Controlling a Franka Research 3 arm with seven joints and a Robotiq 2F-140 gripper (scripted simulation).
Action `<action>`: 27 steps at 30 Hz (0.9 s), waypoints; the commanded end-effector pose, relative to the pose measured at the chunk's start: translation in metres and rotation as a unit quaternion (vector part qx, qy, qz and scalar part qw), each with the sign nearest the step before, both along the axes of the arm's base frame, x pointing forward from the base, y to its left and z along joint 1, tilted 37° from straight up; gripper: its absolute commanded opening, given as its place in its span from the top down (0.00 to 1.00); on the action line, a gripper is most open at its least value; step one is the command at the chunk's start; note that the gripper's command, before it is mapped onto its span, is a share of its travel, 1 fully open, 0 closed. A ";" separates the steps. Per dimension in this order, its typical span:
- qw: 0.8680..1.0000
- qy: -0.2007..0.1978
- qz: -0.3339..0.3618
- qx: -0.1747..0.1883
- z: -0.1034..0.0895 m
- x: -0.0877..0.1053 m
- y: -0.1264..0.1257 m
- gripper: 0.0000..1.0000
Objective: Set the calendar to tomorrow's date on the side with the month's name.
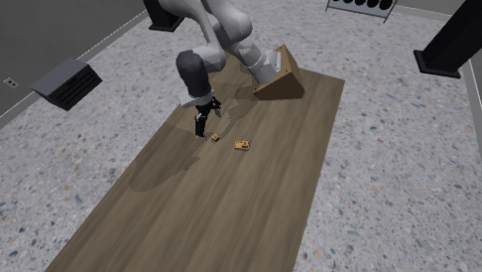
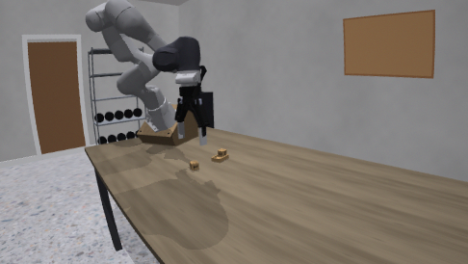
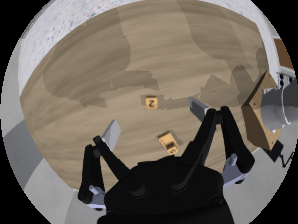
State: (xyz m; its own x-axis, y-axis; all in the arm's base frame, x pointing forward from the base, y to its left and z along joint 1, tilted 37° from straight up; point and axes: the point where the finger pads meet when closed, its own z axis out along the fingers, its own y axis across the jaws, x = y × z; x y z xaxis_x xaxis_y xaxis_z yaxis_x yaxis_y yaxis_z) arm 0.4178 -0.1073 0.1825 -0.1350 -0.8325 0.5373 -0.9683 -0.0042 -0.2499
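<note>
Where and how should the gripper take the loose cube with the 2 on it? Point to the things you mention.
Best bet: the gripper point(image 1: 210, 124) point(image 2: 192, 141) point(image 3: 153, 115) comes straight down over the loose cube point(image 1: 215, 138) point(image 2: 194, 166) point(image 3: 151, 103), pads on two opposite upright side faces. It sits flat, 2 facing up, so that face stays uncovered; no side touches the tray point(image 1: 238, 145) point(image 2: 218, 159) point(image 3: 165, 137). Squaring the fingers to its faces first would probably avoid a corner pinch.

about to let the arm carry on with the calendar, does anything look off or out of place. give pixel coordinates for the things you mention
One cube point(image 1: 215, 138) point(image 2: 194, 166) point(image 3: 151, 103) lies on the bare table beside the calendar tray point(image 1: 238, 147) point(image 2: 217, 158) point(image 3: 165, 137), odd since both cubes belong in it. Nothing looks spilled.
</note>
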 end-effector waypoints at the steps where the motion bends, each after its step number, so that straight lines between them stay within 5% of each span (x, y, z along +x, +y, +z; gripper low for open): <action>1: 0.996 -0.052 -0.068 0.015 -0.001 0.000 0.002 0.00; 10: 0.989 -0.085 -0.116 0.028 -0.002 0.000 0.001 0.00; 11: 0.989 -0.085 -0.116 0.028 -0.002 0.000 0.001 0.72; 27: 0.989 -0.085 -0.116 0.028 -0.002 0.000 0.001 0.72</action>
